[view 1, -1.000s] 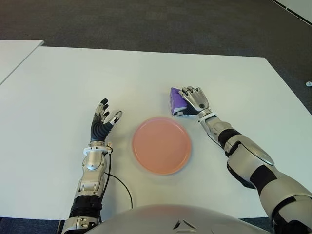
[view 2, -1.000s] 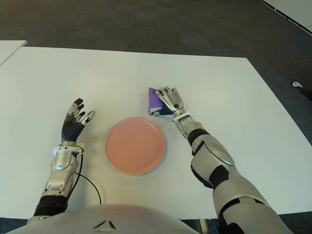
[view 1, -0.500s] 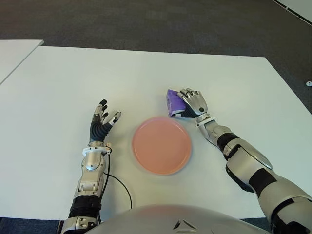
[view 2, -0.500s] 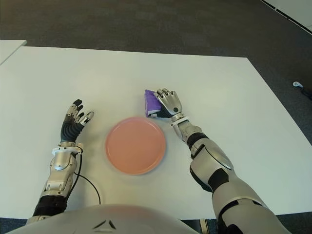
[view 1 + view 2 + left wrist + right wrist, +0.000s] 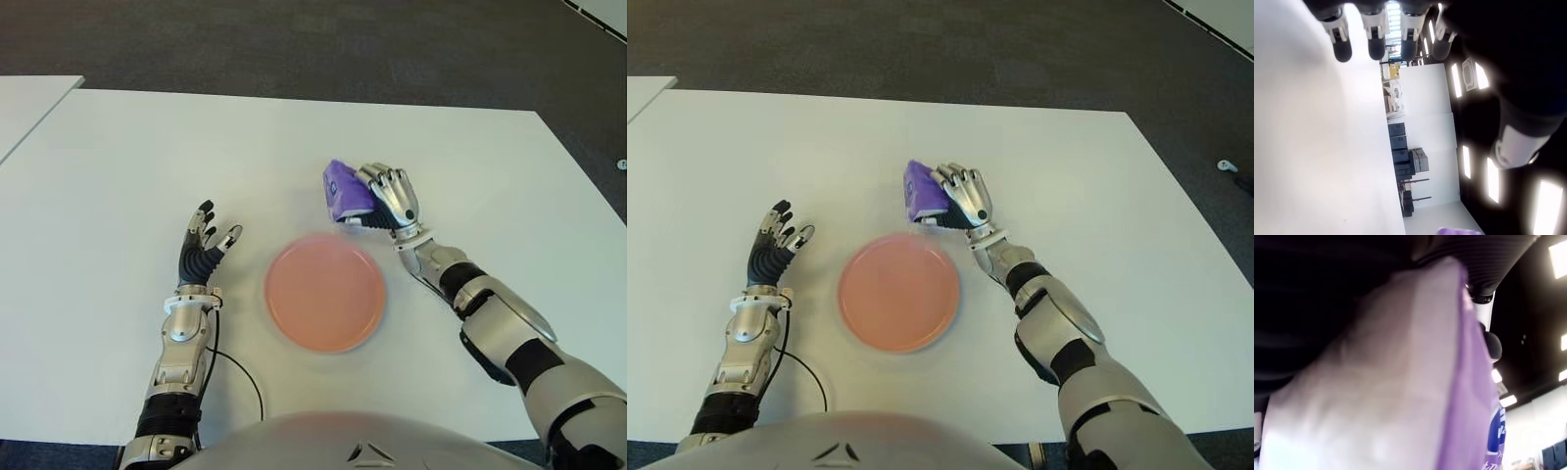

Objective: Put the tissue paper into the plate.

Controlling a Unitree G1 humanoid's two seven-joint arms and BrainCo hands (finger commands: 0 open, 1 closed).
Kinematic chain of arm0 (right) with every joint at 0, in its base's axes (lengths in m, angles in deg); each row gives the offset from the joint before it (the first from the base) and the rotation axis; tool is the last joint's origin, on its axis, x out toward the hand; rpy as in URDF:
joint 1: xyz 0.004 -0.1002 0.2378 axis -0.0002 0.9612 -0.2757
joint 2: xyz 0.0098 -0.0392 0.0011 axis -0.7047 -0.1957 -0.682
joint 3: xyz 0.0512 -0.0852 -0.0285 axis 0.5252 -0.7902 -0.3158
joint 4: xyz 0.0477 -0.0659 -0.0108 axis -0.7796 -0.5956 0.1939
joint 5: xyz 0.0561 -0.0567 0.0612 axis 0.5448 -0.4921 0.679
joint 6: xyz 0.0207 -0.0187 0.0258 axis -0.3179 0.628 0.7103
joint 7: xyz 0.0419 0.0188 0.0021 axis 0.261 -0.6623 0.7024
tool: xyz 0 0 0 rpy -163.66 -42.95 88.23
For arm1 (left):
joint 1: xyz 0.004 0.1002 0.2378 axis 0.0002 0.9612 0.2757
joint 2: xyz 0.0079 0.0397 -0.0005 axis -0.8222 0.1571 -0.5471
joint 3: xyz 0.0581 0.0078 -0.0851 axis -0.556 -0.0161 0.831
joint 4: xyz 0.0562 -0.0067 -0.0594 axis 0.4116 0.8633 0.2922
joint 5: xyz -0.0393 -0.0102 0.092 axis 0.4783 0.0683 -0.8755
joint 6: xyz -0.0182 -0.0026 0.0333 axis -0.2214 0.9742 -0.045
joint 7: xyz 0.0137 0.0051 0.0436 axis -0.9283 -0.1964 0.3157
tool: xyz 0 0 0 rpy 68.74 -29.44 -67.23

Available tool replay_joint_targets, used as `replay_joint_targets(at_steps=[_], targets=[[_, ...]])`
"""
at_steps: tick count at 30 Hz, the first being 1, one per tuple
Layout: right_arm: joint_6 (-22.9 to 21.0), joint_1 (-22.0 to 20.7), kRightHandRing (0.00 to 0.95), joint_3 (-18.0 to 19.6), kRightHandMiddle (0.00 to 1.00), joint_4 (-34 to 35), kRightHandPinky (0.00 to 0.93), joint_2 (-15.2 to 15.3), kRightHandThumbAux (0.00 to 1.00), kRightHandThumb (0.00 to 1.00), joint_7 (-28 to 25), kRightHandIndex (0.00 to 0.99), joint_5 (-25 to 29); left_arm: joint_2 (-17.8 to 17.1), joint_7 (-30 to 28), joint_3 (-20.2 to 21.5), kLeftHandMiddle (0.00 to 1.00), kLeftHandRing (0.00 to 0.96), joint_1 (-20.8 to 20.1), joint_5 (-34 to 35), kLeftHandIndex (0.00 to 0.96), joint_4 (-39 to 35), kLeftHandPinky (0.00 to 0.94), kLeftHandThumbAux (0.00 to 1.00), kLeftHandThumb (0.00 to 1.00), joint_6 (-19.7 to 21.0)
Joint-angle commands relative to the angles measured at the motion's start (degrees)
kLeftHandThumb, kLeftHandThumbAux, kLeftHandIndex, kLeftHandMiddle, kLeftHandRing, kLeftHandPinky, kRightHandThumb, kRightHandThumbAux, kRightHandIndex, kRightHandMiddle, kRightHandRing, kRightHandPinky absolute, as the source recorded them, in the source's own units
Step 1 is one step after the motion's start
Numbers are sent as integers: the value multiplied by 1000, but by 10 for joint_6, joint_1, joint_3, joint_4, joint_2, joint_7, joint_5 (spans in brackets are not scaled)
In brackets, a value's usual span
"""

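A purple tissue pack (image 5: 342, 189) is held off the table in my right hand (image 5: 377, 201), whose fingers curl around it just beyond the far right rim of the pink plate (image 5: 324, 292). In the right wrist view the pack (image 5: 1400, 382) fills the picture, pressed against the palm. The plate sits on the white table (image 5: 127, 157) in front of me with nothing in it. My left hand (image 5: 203, 245) shows to the left of the plate, fingers spread and holding nothing.
A black cable (image 5: 240, 372) runs along the table from my left forearm near the front edge. Another white table corner (image 5: 24, 103) shows at the far left. Dark carpet (image 5: 294, 39) lies beyond the table's far edge.
My right hand has lifted the tissue pack off the table and carried it slightly left and up, tilting it. The left hand has barely moved.
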Motion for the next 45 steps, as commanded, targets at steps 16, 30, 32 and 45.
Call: replay_joint_targets(at_steps=[16,30,32,45], targets=[[39,46,871,171,536,289,850,43,677,855,-62,399,54,6,6,0,0,0,4,0,0,3,0,619,0,5],[74,101,872,201,532,423,854,1,678,854,-103,398,44,-1,4,0,0,0,1,-4,0,13,0,602,0,3],[78,124,871,197,533,448,853,-6,677,855,-106,399,34,-1,4,0,0,0,0,-4,0,14,0,602,0,3],[114,225,855,178,536,530,846,33,677,856,-230,403,-10,0,5,-3,0,0,0,-6,0,15,0,605,0,-4]])
